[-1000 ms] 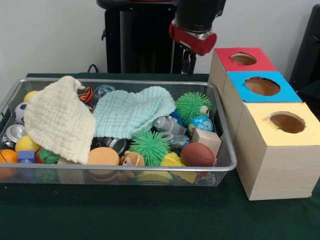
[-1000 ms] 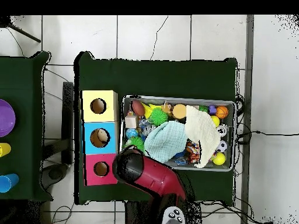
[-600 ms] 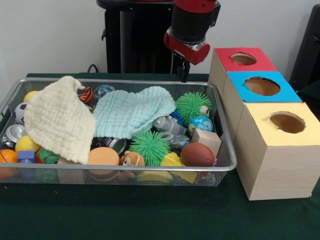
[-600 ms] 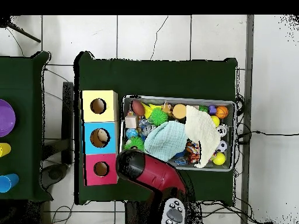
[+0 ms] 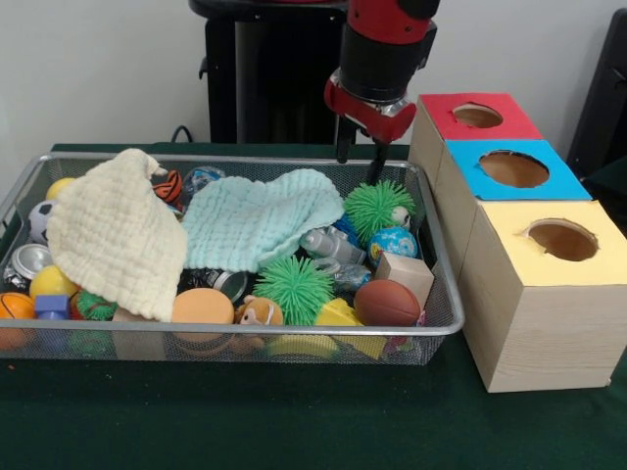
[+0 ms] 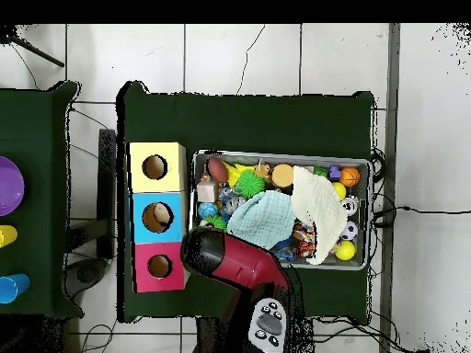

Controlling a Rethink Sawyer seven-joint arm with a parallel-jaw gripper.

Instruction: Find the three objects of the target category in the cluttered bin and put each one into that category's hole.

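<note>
We see the green spiky ball (image 5: 378, 208) lying in the wire bin (image 5: 446, 294) at its far corner beside the boxes, touching the small globe ball (image 5: 393, 244). A second spiky ball (image 5: 294, 285) sits near the bin's front, between the mint cloth (image 5: 257, 221) and a toy football (image 5: 386, 303). Over the last second the tool (image 5: 359, 164) has dropped from above the bin's back edge to just over the first spiky ball, and its two fingers (image 5: 376, 166) now stand apart with nothing between them. We judge that a pick is about to begin. The holes in the red box (image 5: 500, 120), blue box (image 5: 549, 174) and yellow box (image 5: 509, 235) wait just beside the bin. The cream cloth (image 5: 113, 235) covers much of the other end.
</note>
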